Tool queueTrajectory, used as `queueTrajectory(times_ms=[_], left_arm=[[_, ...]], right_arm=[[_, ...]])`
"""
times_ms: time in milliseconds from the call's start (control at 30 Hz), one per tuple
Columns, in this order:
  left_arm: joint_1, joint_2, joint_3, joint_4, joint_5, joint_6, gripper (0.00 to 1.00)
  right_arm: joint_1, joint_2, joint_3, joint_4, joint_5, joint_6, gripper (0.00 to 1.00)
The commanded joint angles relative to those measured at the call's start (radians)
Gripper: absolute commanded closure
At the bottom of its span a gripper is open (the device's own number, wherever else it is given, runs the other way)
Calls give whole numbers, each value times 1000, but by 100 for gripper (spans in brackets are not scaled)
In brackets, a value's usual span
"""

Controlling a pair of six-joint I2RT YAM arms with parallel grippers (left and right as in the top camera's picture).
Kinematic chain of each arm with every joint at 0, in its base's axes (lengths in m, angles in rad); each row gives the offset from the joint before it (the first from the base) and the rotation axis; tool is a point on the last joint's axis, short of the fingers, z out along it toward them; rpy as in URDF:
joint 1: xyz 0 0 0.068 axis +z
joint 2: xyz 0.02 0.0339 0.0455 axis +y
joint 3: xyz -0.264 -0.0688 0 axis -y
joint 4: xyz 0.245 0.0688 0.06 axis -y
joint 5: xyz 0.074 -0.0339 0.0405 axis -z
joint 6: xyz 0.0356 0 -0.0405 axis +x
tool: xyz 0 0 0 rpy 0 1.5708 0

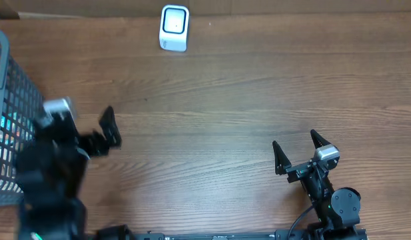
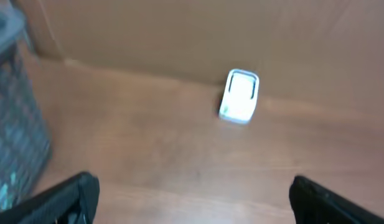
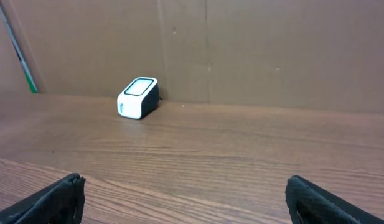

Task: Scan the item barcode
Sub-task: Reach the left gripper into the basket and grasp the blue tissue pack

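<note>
Looking down on a brown wood-grain table (image 1: 218, 93) and finding the small white box-shaped barcode scanner (image 1: 173, 28), pale window on top, at the far edge, somewhat left of centre, standing alone just in front of a brown cardboard backdrop (image 3: 272, 50). Noting a grey wire-mesh basket (image 1: 8, 87) at the table's left edge, well apart from the barcode scanner, with teal and white patches showing through the mesh; too blurred and small to tell what lies inside.

Placing the black two-finger left gripper (image 2: 192, 186) just beside the basket's right wall, blurred from overhead, with one dark finger (image 1: 110, 128) reaching out over bare wood. Reading its jaws from the left wrist view as spread wide, one finger in each lower corner, only tabletop between them, the barcode scanner ahead and slightly right of centre, the basket at the left edge.

Placing the black two-finger right gripper (image 1: 294, 140) near the front edge on the right side, well apart from barcode scanner and basket alike. Reading its jaws as spread wide too, both tips aimed toward the far side, only bare wood between them. Seeing the barcode scanner from the right wrist view off to the left, close to the backdrop, and a thin slanted strip (image 3: 20, 59), dark above and green below, at the far left.
</note>
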Motion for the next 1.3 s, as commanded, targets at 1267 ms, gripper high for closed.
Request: queueTrajectory(times_ms=[1267], left_arm=[[714,1015,879,-352,-68,-262,0]], right_arm=[[-3,-8,-10,5,3,2,0]])
